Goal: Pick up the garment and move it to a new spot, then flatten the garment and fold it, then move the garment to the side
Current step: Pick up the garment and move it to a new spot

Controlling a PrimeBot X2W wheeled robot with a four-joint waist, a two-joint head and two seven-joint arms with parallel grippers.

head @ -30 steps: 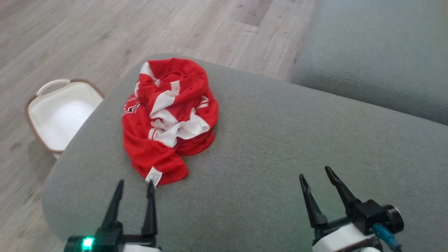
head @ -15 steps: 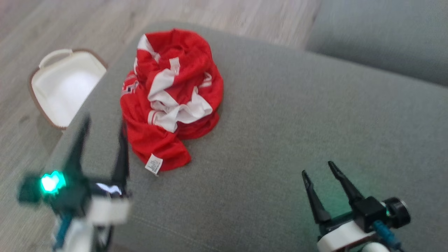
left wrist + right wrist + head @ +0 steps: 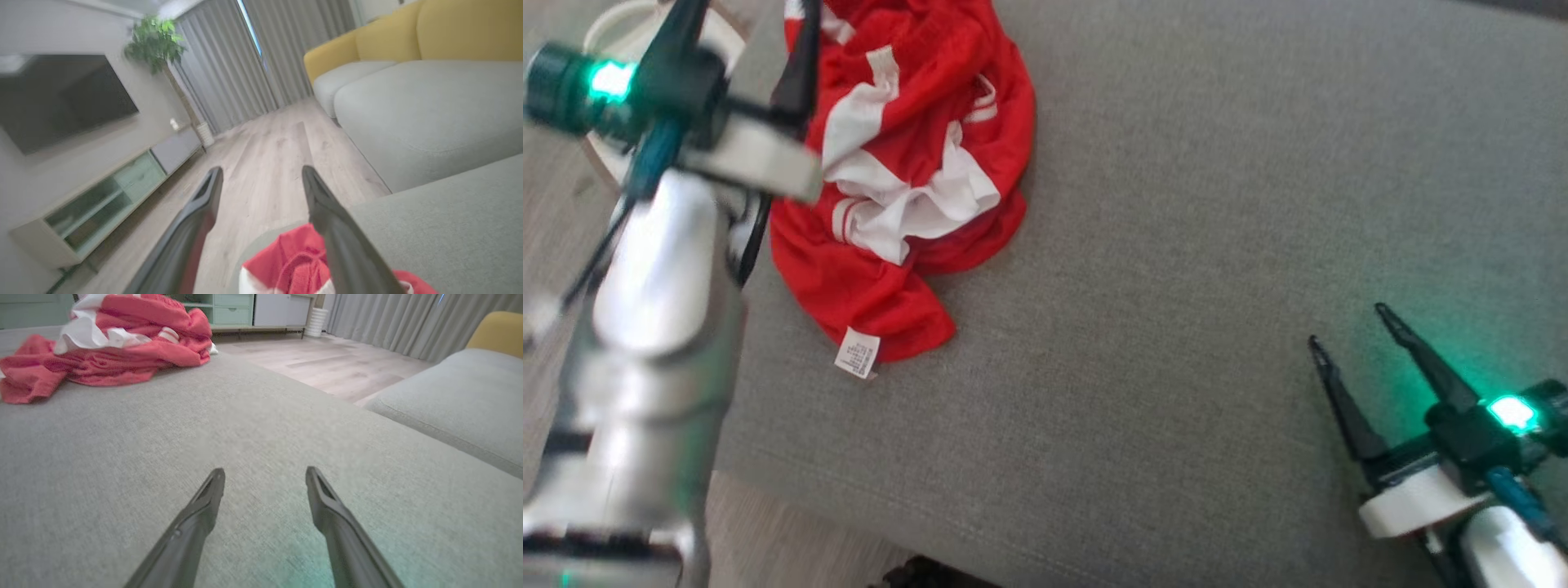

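Garment (image 3: 898, 163) crumpled, red-white, ten o'clock on grey cushion (image 3: 1176, 245). Left gripper (image 3: 742, 33) just swung up beside its left edge, fingers spread, empty. Right gripper (image 3: 1347, 325) four o'clock, fingers spread, idle. Pickup looks imminent.

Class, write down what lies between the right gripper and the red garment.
Only bare grey cushion lies between the right gripper and the red garment. Both the head view and the right wrist view show this.
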